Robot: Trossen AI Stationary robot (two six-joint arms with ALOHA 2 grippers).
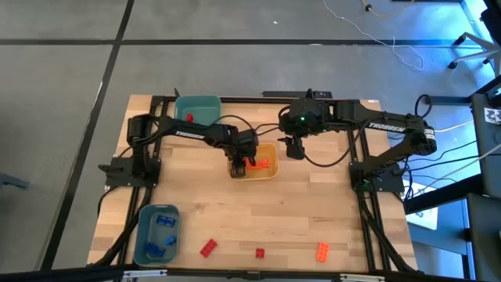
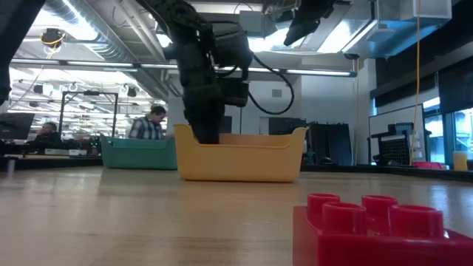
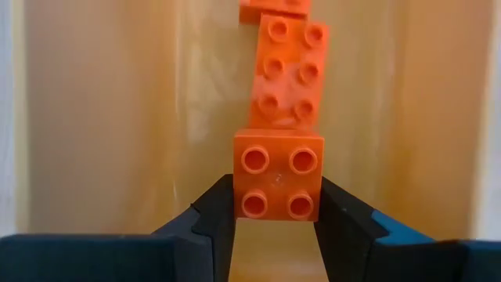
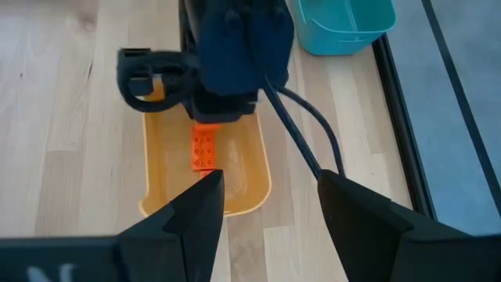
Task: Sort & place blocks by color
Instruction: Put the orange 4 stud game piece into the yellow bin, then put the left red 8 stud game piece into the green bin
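A: Where is the left end effector (image 3: pixel 275 215)?
B: Down inside the yellow-orange bin (image 1: pixel 268 171), clenched on a square orange block (image 3: pixel 279 175). Just ahead of its fingertips lies an oblong orange block (image 3: pixel 288 72).

A: And the right end effector (image 4: pixel 268 205)?
B: Released, fingers spread, hovering above that bin's far edge. Three blocks, red (image 1: pixel 208 248), red (image 1: pixel 260 252) and orange (image 1: pixel 322 251), lie well apart from both on the worktop (image 1: pixel 313 211).

You have a pale wooden bench (image 1: pixel 297 211) carrying three rectangular plastic bins: a teal bin (image 1: pixel 197 108) at the far edge, a yellow-orange bin (image 1: pixel 264 170) near the middle, and a blue bin (image 1: pixel 145 235) at the near left corner. A person (image 2: pixel 150 123) sits in the room beyond.
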